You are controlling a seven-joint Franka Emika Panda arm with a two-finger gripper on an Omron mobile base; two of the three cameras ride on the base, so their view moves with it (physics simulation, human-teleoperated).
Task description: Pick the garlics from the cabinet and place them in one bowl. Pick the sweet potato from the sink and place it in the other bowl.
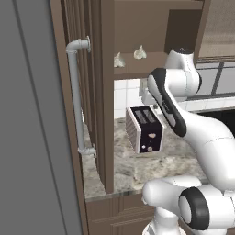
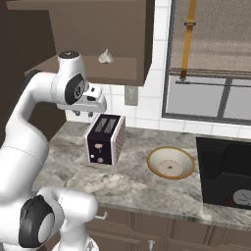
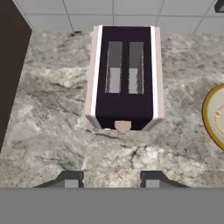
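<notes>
Garlics [image 1: 129, 56] sit on the cabinet [image 1: 137, 68] shelf; my gripper [image 3: 111, 180], jaws apart and empty, points down over the toaster [image 3: 124, 78]. I'd lift, tilt forward, approach level.

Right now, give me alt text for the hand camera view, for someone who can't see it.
A black toaster with two slots stands on a speckled stone counter, seen from above. The open gripper hangs above the counter in front of it, and the tan bowl's rim shows at the right.
</notes>
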